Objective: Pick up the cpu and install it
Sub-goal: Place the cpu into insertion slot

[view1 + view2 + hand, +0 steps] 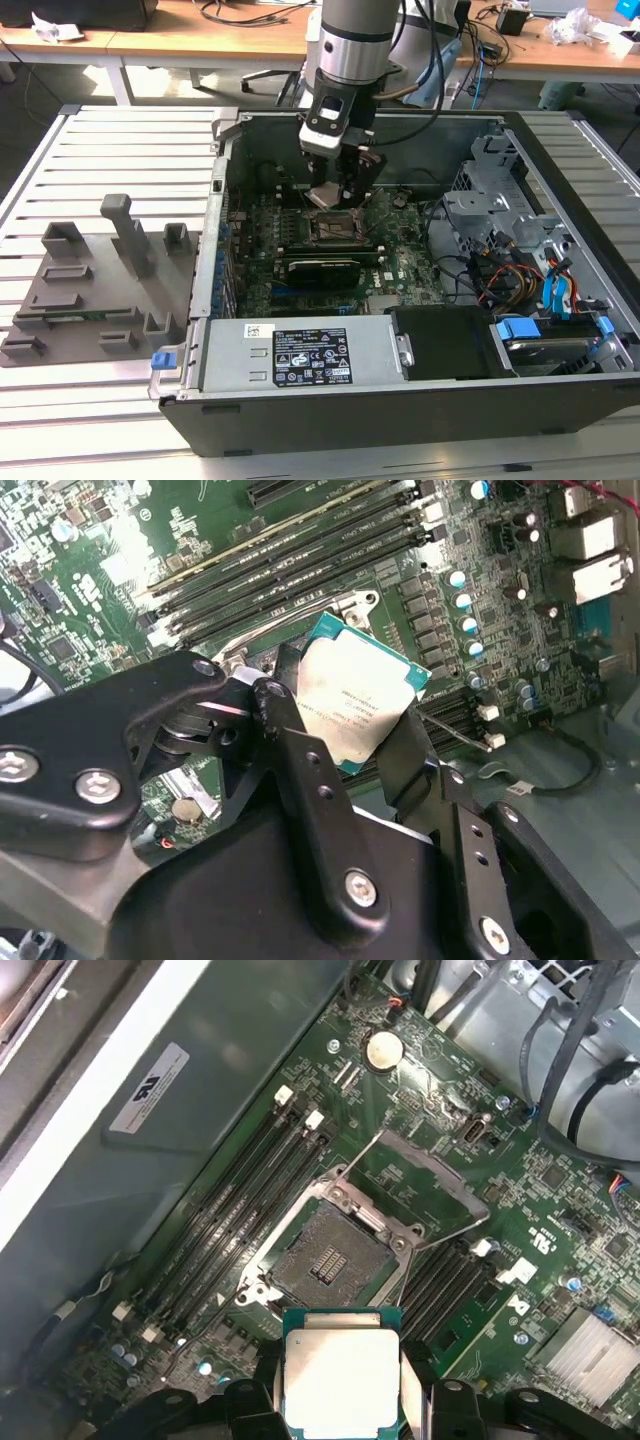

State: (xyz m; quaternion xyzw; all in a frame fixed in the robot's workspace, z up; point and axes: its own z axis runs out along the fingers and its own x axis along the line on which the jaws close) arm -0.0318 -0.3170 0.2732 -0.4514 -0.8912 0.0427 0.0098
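Step in hand: carrying to the socket. The cpu is picked up but not yet installed.

The black two-fingered hand (338, 192) on the silver arm is down inside the open dark-grey computer case (300, 420), which lies on the pale slatted metal bench (110, 140). The hand is closed narrow on the small flat square cpu with silver-grey metal top and thin teal rim (340, 1380). One black finger (290, 730) presses each of two opposite edges, and the top plate faces the wrist cameras in both wrist views.

The cpu hangs over the green motherboard (560, 1210), clear of it. In the first wrist view it sits just beside the square black-and-metal socket (325, 1255), not over its centre. In the exterior view it looks a little tilted, just above the socket (335, 225).

The socket is open. Its metal load frame (425, 1175) is swung back and the contact field is bare, so nothing blocks the seat.

Judgement: seating calls for the chip centred over the opening, edges square to the frame, corner marks matched and held level. It needs a soft vertical set-down with no sliding, since the contacts would bend easily. The black memory slots (250, 1190) lie close beside the socket, so finger clearance there looks tight.

The grey plastic fixture tray (95, 275) lies on the bench at the exterior view's left, well apart from the hand.
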